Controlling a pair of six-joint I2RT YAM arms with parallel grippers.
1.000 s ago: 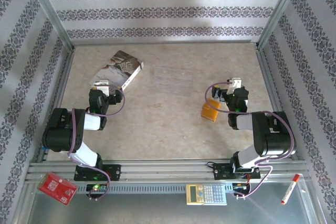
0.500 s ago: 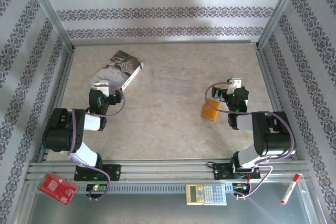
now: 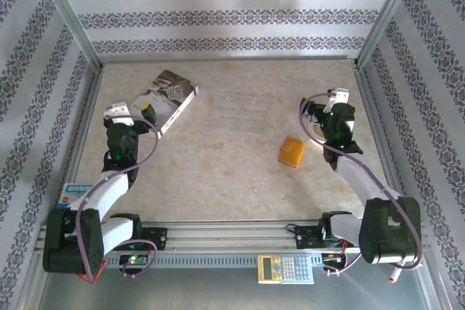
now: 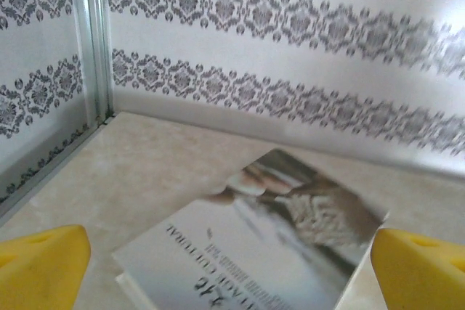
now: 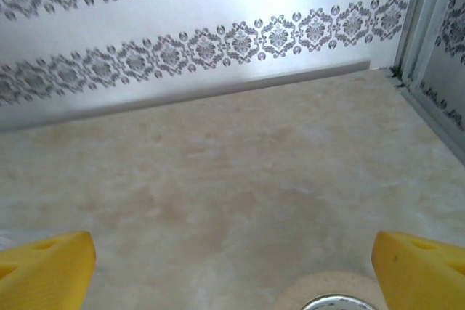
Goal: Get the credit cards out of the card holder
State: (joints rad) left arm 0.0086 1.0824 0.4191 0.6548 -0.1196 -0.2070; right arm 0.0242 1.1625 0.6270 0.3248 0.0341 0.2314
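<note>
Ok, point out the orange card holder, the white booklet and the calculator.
card holder (image 3: 291, 152), top external view, centre of orange cover
booklet (image 4: 254, 252), left wrist view, centre of cover
calculator (image 3: 285, 268), top external view, middle of body

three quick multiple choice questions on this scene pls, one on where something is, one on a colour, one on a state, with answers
1. Where is the card holder?
a) held in a gripper
b) flat on the table, right of centre
c) inside a bowl

2. What colour are the left gripper fingertips?
a) yellow
b) black
c) red

3. What state is the right gripper in?
a) shut on a blue card
b) shut on the card holder
c) open, holding nothing

Answers:
1 b: the top view shows it lying on the tabletop, apart from both arms.
2 a: the left wrist view shows two yellow tips at its lower corners.
3 c: the right wrist view shows its tips far apart with bare table between them.
</note>
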